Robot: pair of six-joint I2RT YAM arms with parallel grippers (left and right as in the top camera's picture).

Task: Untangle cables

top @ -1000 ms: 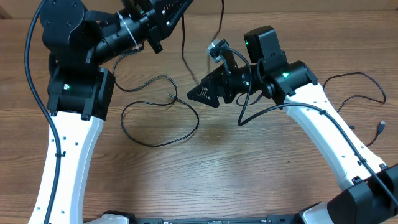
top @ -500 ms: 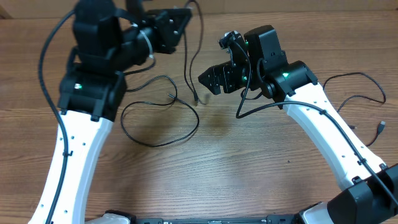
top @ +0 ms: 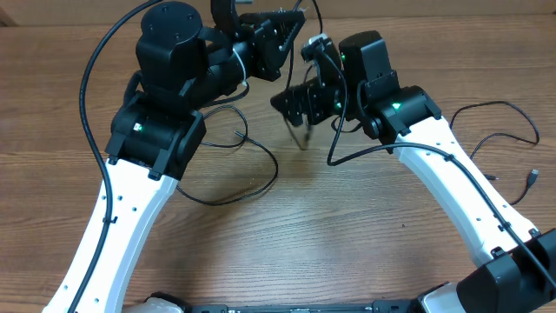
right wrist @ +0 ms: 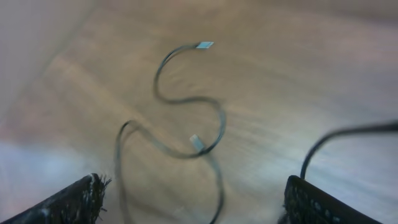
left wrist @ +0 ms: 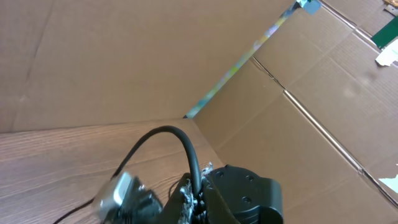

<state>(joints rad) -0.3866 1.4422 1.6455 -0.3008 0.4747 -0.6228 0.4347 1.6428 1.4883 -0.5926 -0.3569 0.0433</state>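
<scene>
The right jaws stand wide apart with nothing between them, in the upper middle of the overhead frame. In the wrist view, a thin black cable [right wrist: 186,99] snakes across the tabletop [right wrist: 298,74] beneath them, and both of its small plugs lie free. The left jaws are at the top middle, and I cannot tell whether they are parted or gripping anything. Another cable [top: 531,177] lies near the right edge.
</scene>
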